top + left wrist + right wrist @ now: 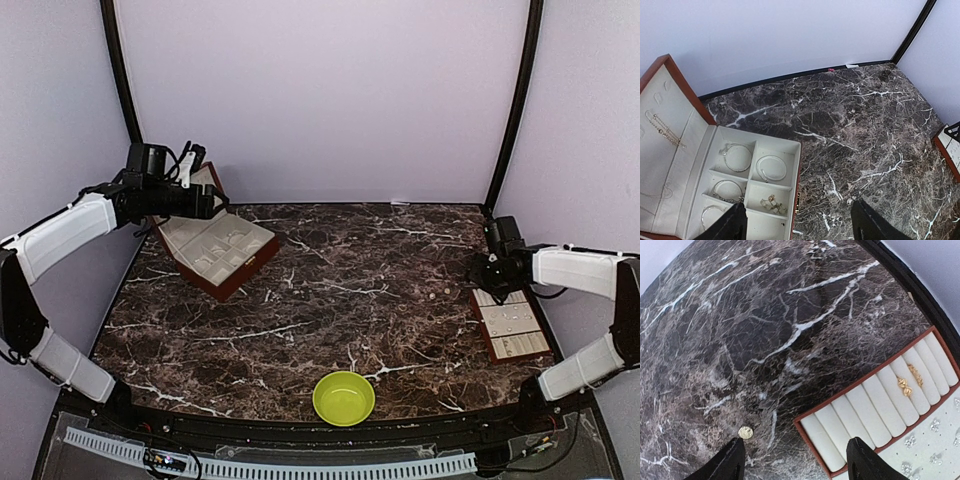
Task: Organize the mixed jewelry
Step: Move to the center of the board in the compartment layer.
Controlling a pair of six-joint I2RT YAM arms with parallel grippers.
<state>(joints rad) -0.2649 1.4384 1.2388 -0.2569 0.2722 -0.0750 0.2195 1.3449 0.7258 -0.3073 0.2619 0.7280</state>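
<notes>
L jaws released, empty, above box [670, 100]; hoops [737, 156] lie in its compartments. R jaws also released, low over loose gold stud [745, 432] on counter [740, 315], near ring tray [860, 405]. Step, prob.: grabbing stud. Next: R shifts to centre on it, then fine pinch.

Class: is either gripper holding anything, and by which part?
Nothing is held. Both the left gripper and right gripper are open and empty; a small gold piece lies loose on the table by the right one's finger.
</notes>
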